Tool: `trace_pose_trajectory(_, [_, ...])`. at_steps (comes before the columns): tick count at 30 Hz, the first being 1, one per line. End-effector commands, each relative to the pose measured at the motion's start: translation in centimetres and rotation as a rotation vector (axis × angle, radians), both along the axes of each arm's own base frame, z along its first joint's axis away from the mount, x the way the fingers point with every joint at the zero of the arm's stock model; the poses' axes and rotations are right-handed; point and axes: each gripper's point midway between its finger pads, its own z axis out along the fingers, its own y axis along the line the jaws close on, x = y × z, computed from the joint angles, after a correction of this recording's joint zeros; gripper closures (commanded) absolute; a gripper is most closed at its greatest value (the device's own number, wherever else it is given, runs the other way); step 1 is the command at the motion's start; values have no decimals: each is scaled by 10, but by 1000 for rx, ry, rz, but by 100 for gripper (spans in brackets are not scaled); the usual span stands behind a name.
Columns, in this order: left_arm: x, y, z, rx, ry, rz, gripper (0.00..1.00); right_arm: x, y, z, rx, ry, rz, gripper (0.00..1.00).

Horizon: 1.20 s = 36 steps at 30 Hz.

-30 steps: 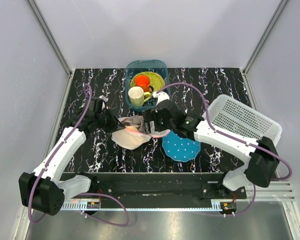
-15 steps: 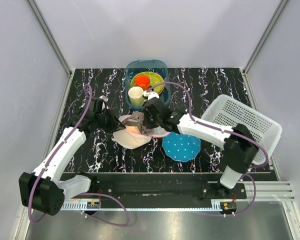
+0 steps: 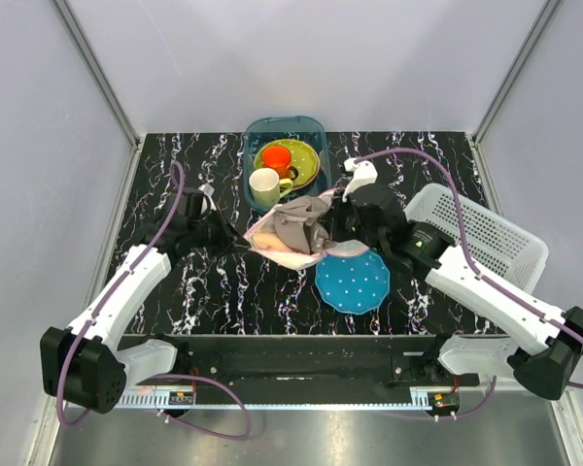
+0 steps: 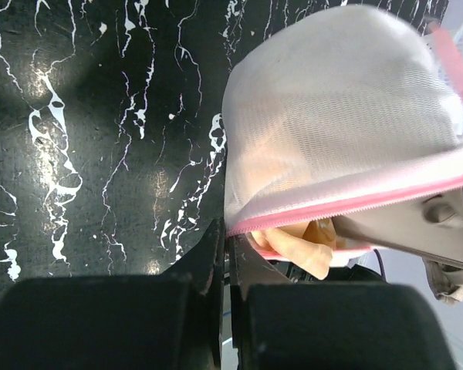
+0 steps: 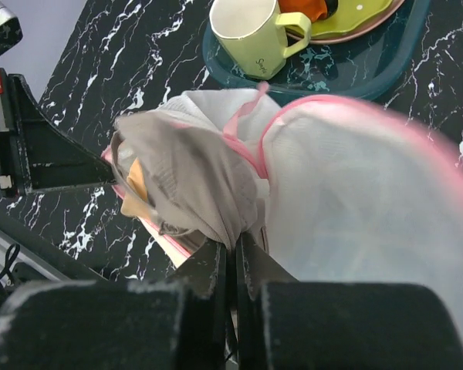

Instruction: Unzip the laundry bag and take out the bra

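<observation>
Laundry bag (image 4: 332,116) gapes open, left gripper (image 4: 225,250) pinching its left rim as anchor, so right gripper (image 5: 233,245), clamped on bra (image 5: 189,181), can draw it out.

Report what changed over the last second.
The right gripper closed on the bra and pulled it right and toward the back, dragging the laundry bag along. The left gripper stayed shut on the bag's pink edge and followed slightly. The blue plate, white basket and tub of dishes did not move.
</observation>
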Motion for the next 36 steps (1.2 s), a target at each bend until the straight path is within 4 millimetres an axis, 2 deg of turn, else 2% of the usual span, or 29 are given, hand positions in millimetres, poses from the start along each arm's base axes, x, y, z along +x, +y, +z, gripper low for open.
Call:
trace_pose_trajectory(1, [7, 2, -2, 11, -9, 10, 100, 0, -8, 18, 48, -24, -20, 95])
trace_pose_trajectory(3, [9, 1, 1, 7, -17, 9, 100, 1, 11, 8, 59, 16, 42, 94])
trace_pose_trajectory(5, [12, 0, 5, 1, -23, 7, 100, -16, 45, 0, 112, 101, 212, 94])
trace_pose_trajectory(6, [13, -1, 7, -3, -26, 5, 100, -17, 67, -17, 135, 177, 263, 98])
trace_pose_trajectory(7, [14, -2, 7, -3, -27, 6, 100, -33, 86, -22, 171, 241, 376, 100])
trace_pose_trajectory(10, [14, -3, 11, -4, -33, 6, 100, -52, 121, -26, 167, 262, 485, 100])
trace_pose_trajectory(13, [14, -2, 7, 5, -26, 14, 100, -59, 133, 2, 224, 203, 559, 100])
trace_pose_trajectory(17, [13, -1, -3, 19, -7, 9, 100, -52, 121, 38, 265, 93, 512, 100])
trace_pose_trajectory(18, [13, -1, -4, 23, -5, 10, 100, -51, 112, 56, 285, 40, 487, 100])
trace_pose_trajectory(20, [11, 0, -12, 37, 13, 9, 100, -34, 88, 66, 280, -26, 363, 100])
trace_pose_trajectory(21, [11, 1, -16, 40, 23, 11, 100, -31, 72, 83, 303, -72, 315, 100])
trace_pose_trajectory(23, [9, 1, -21, 43, 34, 6, 100, -15, 44, 88, 298, -105, 192, 100])
trace_pose_trajectory(24, [10, 1, -21, 42, 34, 5, 100, 3, 12, 90, 290, -112, 63, 100])
trace_pose_trajectory(26, [10, 1, -21, 44, 32, 4, 100, 13, -18, 87, 283, -113, -25, 100])
trace_pose_trajectory(27, [11, 0, -20, 41, 30, 1, 100, 25, -49, 87, 269, -120, -122, 100])
trace_pose_trajectory(29, [12, -1, -18, 38, 23, -1, 100, 32, -79, 79, 231, -116, -215, 100])
trace_pose_trajectory(30, [13, -1, -18, 38, 23, -4, 100, 34, -102, 77, 200, -120, -280, 100])
trace_pose_trajectory(36, [17, -3, -14, 38, 15, -14, 100, 30, -181, 54, 18, -122, -538, 100])
